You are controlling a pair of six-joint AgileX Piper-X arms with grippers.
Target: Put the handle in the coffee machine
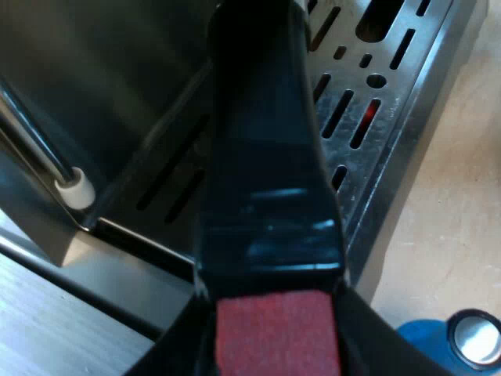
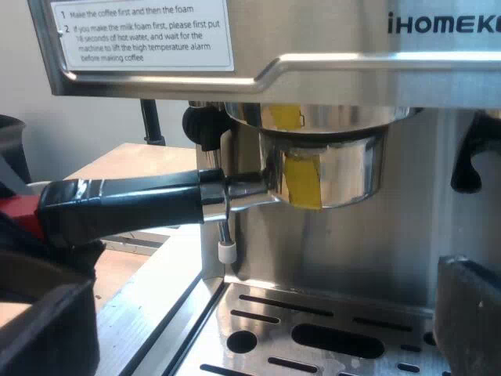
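The metal holder (image 2: 325, 176) sits up against the brew head at the front of the espresso machine (image 2: 352, 70). Its dark handle (image 2: 125, 207) sticks out sideways, ending in red (image 2: 19, 213). My left gripper (image 1: 278, 345) is shut on that red end (image 1: 278, 333), with black fingers on both sides and the handle (image 1: 266, 157) reaching away over the drip tray (image 1: 368, 117). In the right wrist view the left gripper (image 2: 16, 227) shows at the handle's tip. My right gripper (image 2: 258, 321) hangs open over the drip tray (image 2: 329, 329), below the holder, with nothing between its fingers.
A steam wand with a white tip (image 2: 226, 251) hangs beside the holder, close under the handle. A blue tamper (image 1: 462, 341) with a metal top stands on the wooden table by the drip tray's edge. An instruction label (image 2: 145, 31) is on the machine's front.
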